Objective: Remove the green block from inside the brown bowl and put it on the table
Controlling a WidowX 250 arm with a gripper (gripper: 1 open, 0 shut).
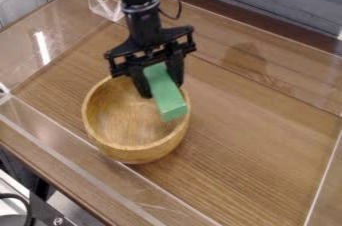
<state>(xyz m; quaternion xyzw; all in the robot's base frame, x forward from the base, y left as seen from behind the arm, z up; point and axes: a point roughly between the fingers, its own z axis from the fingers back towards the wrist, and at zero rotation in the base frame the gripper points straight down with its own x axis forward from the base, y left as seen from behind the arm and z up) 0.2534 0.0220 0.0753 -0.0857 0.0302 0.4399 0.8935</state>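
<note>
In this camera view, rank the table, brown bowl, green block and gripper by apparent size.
1. table
2. brown bowl
3. gripper, though it sits higher and may look bigger than it is
4. green block, partly hidden by the fingers

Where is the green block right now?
In the camera view, the green block hangs tilted in the gripper, just above the brown bowl's far right rim, near the middle of the table.

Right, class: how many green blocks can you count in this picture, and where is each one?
1. The green block is held tilted in the robot's jaws, over the far right rim of the brown bowl. No other block shows on the table; nothing seems hidden.
</note>
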